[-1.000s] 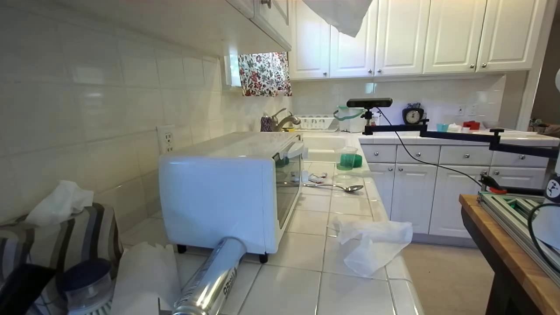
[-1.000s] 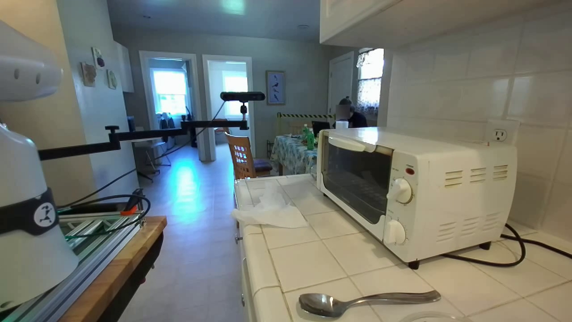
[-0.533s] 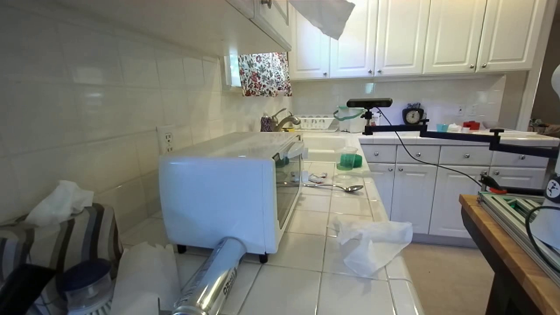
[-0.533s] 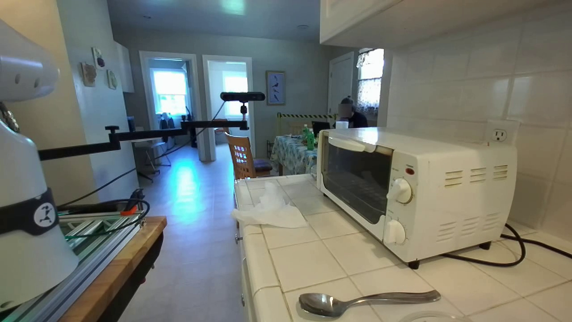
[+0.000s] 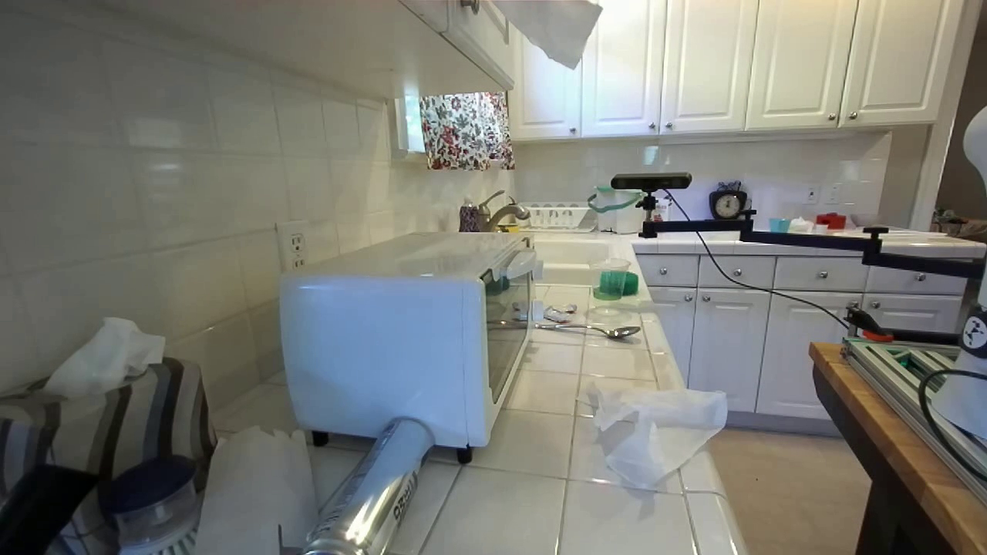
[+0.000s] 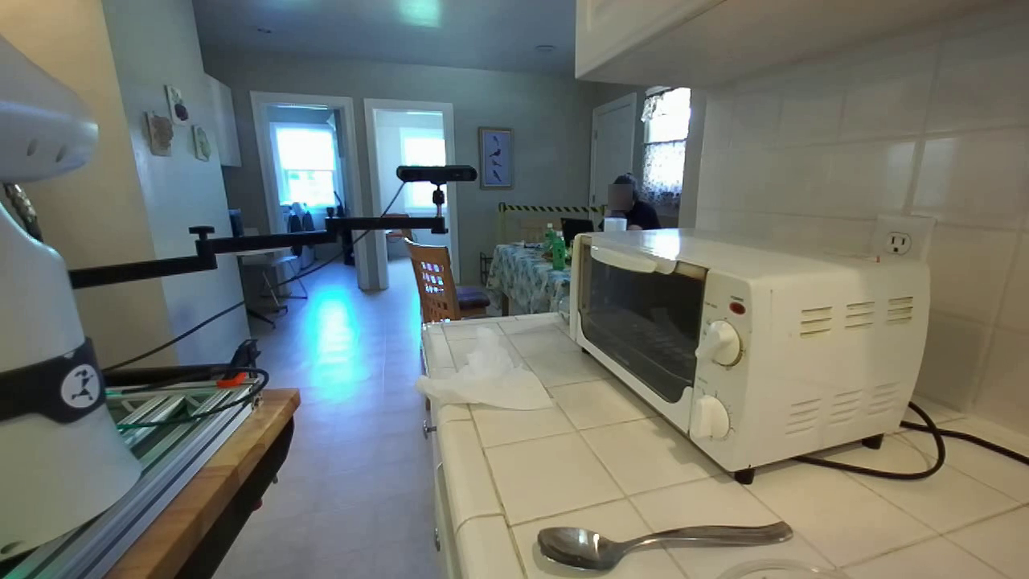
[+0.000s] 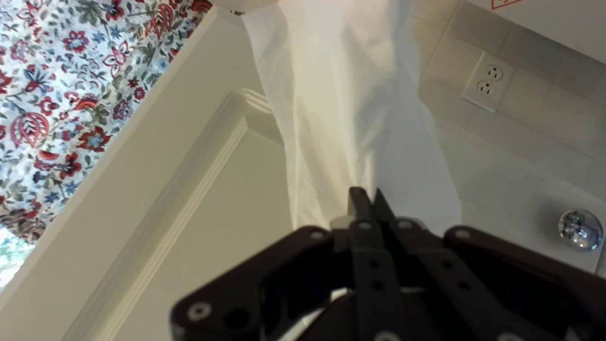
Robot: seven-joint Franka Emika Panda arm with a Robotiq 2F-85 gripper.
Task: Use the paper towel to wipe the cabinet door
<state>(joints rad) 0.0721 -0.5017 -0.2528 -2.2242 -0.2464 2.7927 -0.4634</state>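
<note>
My gripper (image 7: 368, 195) is shut on a white paper towel (image 7: 338, 109) in the wrist view. The towel hangs in loose folds from the fingertips and spreads over part of the white cabinet door (image 7: 227, 227) with its recessed panel. A round shiny knob (image 7: 581, 229) shows at the right. In an exterior view the towel (image 5: 551, 31) hangs at the top edge, next to the upper cabinet door (image 5: 484, 27). I cannot tell whether the towel touches the door. The gripper is out of view in both exterior views; only parts of the arm (image 6: 40, 121) show.
Below the cabinet stands a white toaster oven (image 5: 378, 347) on the tiled counter (image 5: 517, 509). Another crumpled white sheet (image 5: 659, 432) and a spoon (image 6: 659, 543) lie there. A silver can (image 5: 378, 493) lies against the oven. A black camera arm (image 5: 810, 235) reaches over the floor.
In an exterior view the towel has moved left, closer to the upper cabinet door. The visible arm parts have shifted slightly left in both exterior views. The counter things have not moved.
</note>
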